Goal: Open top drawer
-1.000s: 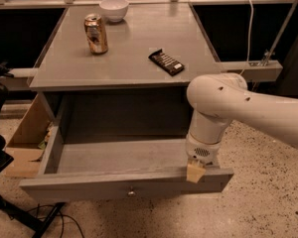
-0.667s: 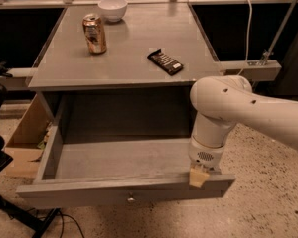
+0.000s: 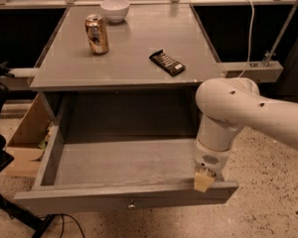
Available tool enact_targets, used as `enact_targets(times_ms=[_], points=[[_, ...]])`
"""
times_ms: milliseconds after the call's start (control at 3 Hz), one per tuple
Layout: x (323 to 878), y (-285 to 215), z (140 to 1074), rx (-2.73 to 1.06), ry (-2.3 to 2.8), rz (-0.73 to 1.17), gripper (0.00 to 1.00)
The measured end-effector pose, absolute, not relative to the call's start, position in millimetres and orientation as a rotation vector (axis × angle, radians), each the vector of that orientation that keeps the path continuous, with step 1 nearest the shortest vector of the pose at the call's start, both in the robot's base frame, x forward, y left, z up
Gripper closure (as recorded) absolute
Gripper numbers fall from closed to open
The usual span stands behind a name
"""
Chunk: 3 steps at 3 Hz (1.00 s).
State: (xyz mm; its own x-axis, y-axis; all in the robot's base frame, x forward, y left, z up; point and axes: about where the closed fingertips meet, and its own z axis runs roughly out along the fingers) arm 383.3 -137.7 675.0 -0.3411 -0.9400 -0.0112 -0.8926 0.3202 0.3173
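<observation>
Pulling looks all but complete: the top drawer stands far out from under the desk, its broad grey tray exposed and a small knob centred on the flat front. The claw sits at the front panel's right top edge; whether it is wide or narrow cannot be told. Next move, as judged: let go and lift clear.

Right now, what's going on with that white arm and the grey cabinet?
A robot's white arm is working on the top drawer of a grey cabinet. Its gripper sits at the drawer's front rim, near the right corner, away from the small knob at the centre of the front panel. The drawer stands pulled well out, its tray in full view. On the cabinet top sit a can, a white bowl and a dark snack bar, none being touched.
</observation>
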Motion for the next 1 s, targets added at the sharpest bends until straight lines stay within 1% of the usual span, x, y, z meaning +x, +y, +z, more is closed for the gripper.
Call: enact_targets(times_ms=[667,1000], points=[[373.4,-142.5,679.1,1.666,-2.401,-0.421,1.00],[373.5,-142.5,679.1,1.666,-2.401,-0.421,0.84]])
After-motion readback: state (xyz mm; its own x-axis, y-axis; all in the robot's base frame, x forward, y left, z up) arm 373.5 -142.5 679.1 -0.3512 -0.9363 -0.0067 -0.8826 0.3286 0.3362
